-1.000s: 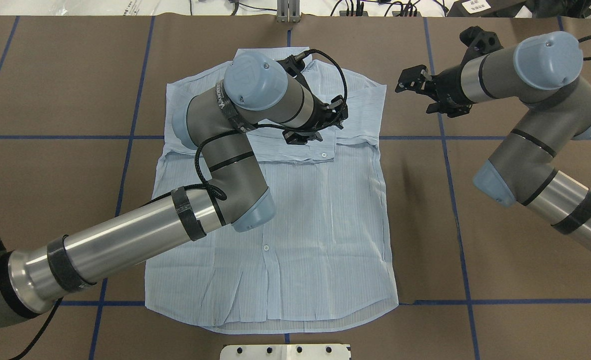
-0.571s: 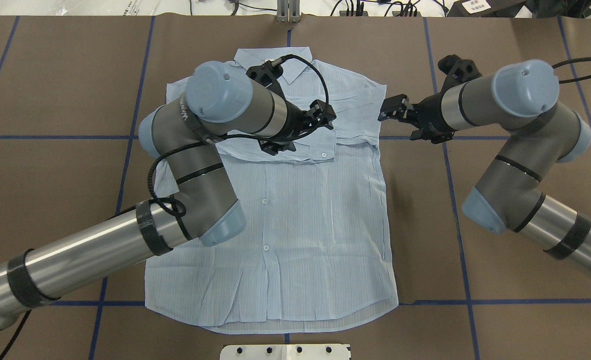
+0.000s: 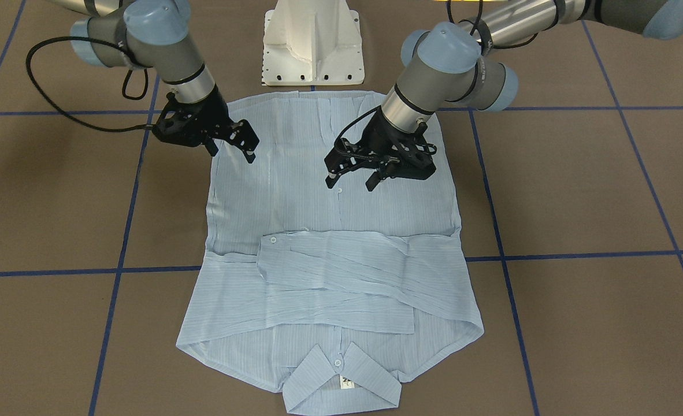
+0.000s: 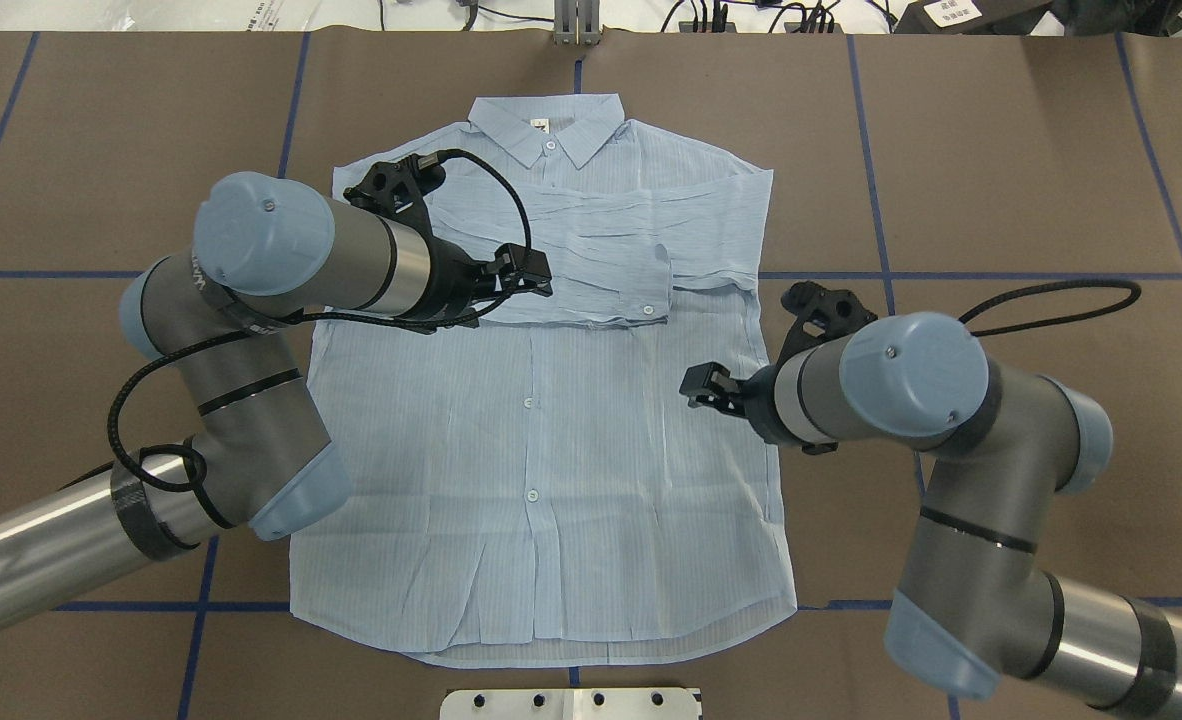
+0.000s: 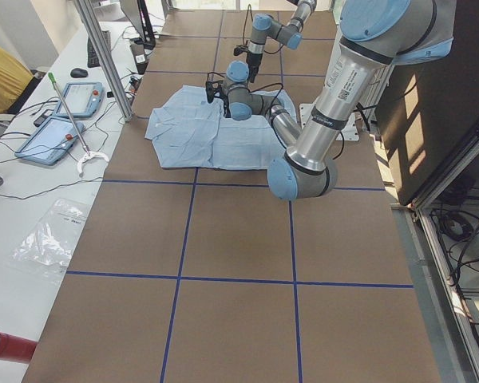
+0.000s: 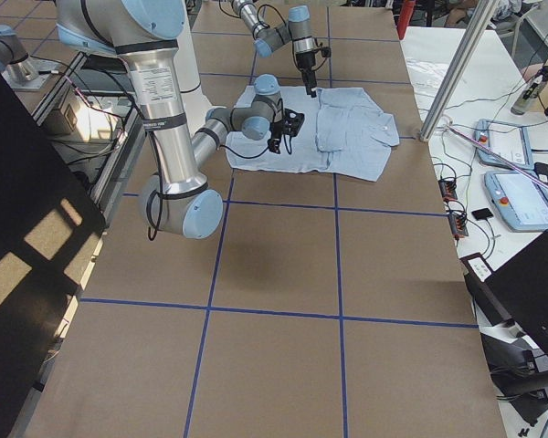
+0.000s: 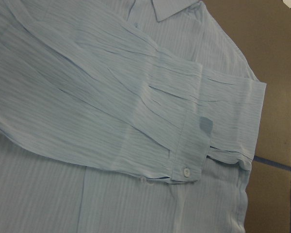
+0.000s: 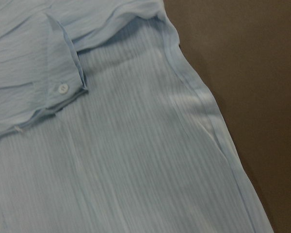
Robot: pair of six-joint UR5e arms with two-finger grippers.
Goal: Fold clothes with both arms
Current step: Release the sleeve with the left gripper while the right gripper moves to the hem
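Observation:
The pale-blue striped shirt [image 4: 601,450] lies flat, buttons up, collar [image 4: 551,130] at the far side. Both sleeves [image 3: 341,271] are folded across the chest, and a cuff button shows in the left wrist view [image 7: 185,171] and the right wrist view [image 8: 63,88]. My left gripper [image 4: 529,276] hovers open and empty over the chest, near the folded sleeves; it also shows in the front-facing view [image 3: 350,184]. My right gripper [image 4: 703,386] is open and empty over the shirt's right side below the sleeves, also in the front-facing view [image 3: 232,153].
The brown table [image 4: 1001,200] carries a grid of blue tape lines. The white pedestal base [image 3: 312,46] stands at the near edge behind the shirt's hem. An operators' bench with tablets [image 5: 64,100] and a metal pole [image 6: 457,73] lies beyond the far edge.
My left gripper has drawn back leftward off the folded sleeve cuff. My right gripper has moved from beside the shirt's far right shoulder toward me, to over the shirt's right side.

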